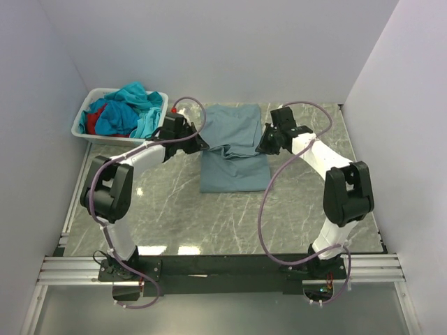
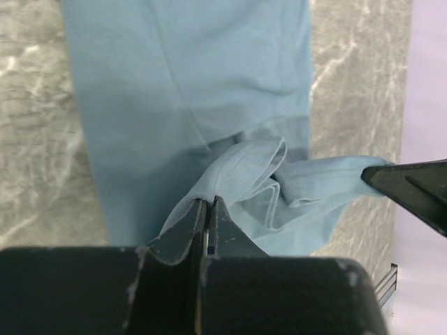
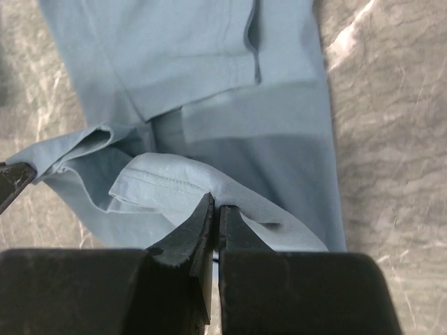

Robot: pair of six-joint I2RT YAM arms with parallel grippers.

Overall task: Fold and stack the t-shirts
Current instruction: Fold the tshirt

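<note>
A dusty grey-blue t-shirt (image 1: 234,150) lies on the marble table (image 1: 209,216) between my arms, its middle gathered up in folds. My left gripper (image 1: 201,145) is shut on its left edge; in the left wrist view the gripper (image 2: 208,202) pinches a lifted fold of the t-shirt (image 2: 209,91). My right gripper (image 1: 263,146) is shut on its right edge; in the right wrist view the gripper (image 3: 215,204) pinches a hemmed fold of the t-shirt (image 3: 174,70). Teal, blue and red t-shirts (image 1: 126,112) are heaped in the basket at the back left.
A white plastic basket (image 1: 80,129) stands at the back left corner. White walls close the table on the left, back and right. The tip of the other gripper shows at the right edge of the left wrist view (image 2: 412,185).
</note>
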